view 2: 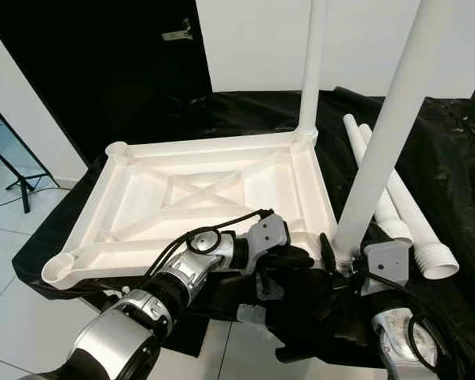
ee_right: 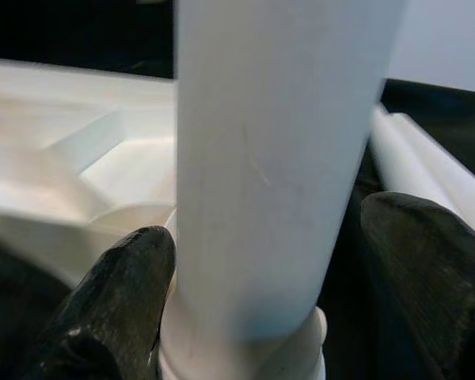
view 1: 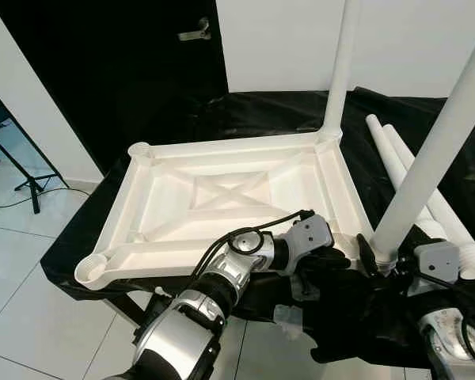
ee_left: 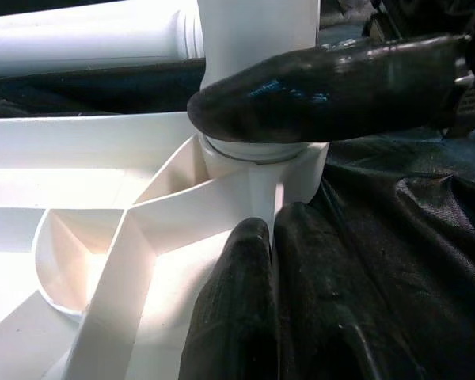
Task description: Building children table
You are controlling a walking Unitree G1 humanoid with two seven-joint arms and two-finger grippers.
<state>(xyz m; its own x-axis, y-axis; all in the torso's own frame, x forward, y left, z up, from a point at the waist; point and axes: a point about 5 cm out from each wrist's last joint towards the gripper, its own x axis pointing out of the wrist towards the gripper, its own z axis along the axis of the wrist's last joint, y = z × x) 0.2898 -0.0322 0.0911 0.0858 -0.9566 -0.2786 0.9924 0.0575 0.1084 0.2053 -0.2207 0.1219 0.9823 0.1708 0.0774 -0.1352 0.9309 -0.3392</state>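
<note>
1. An upturned white tabletop [view 1: 222,206] lies mid-frame on a black-draped surface [view 1: 245,119].
2. One leg [view 1: 342,71] stands upright in the tabletop's far right corner, upper centre of the frame.
3. A second leg [view 1: 439,142] rises from the near right corner socket, at right.
4. The right hand [ee_right: 261,261] has its fingers [ee_right: 123,293] spread either side of this leg's base.
5. The left hand [view 1: 332,260] sits at the tabletop's near edge, lower centre, fingers open beside that socket.
6. Two spare legs [view 1: 416,182] lie at far right.
</note>
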